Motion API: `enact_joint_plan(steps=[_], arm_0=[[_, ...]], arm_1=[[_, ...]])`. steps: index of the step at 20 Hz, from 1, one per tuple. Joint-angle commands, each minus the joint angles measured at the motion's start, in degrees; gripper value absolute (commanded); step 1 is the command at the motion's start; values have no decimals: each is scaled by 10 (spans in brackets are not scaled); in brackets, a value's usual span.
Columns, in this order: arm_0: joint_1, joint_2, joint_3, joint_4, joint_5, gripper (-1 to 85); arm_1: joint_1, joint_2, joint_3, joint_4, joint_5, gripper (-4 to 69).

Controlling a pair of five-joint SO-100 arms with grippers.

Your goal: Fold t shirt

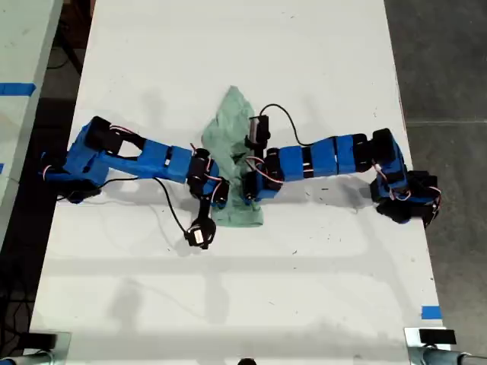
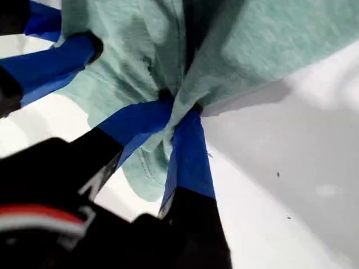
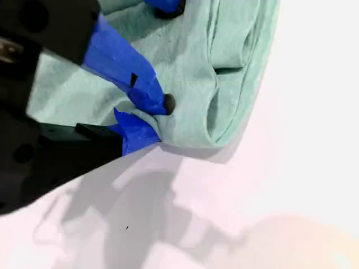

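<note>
The pale mint-green t shirt (image 1: 232,129) lies wrinkled on the white table (image 1: 243,304), with a blue arm reaching it from each side of the exterior view. Both jaw sets meet over the shirt's lower half there, and I cannot tell which arm is which. My first gripper (image 2: 179,106) is shut on a pinched-up fold of the t shirt (image 2: 252,39), and the other arm's blue finger (image 2: 67,56) shows beside it. My second gripper (image 3: 157,121) is shut on the shirt's edge, where the t shirt (image 3: 224,73) lies folded over on itself.
Black cables trail from both arms across the table. A blue tape mark (image 1: 431,312) sits near the exterior view's lower right. A second pale surface with blue tape (image 1: 17,88) stands at the exterior view's left, and dark floor (image 1: 449,61) runs along its right.
</note>
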Motion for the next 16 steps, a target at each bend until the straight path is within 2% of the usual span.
enact_joint_plan(steps=[1,4,6,9,10,11,13,16], arm_0=[[12,103,-14,42,-5,-1],[-36,196,-11,91,4,-1],[-119,227,-5,124,35,-1],[-258,240,-10,128,97,-1],[-299,240,-11,125,115,-1],[-333,240,-16,122,133,70],[-397,239,-41,129,164,198],[-482,247,-126,143,215,217]], arm_1=[[-17,69,-36,21,9,21],[28,155,-36,19,-10,21],[88,193,-31,-1,-45,20],[182,214,-31,-65,-105,19],[209,216,-31,-87,-112,46],[236,216,-33,-105,-120,99],[287,212,-54,-106,-142,265],[381,234,-81,-46,-149,316]])
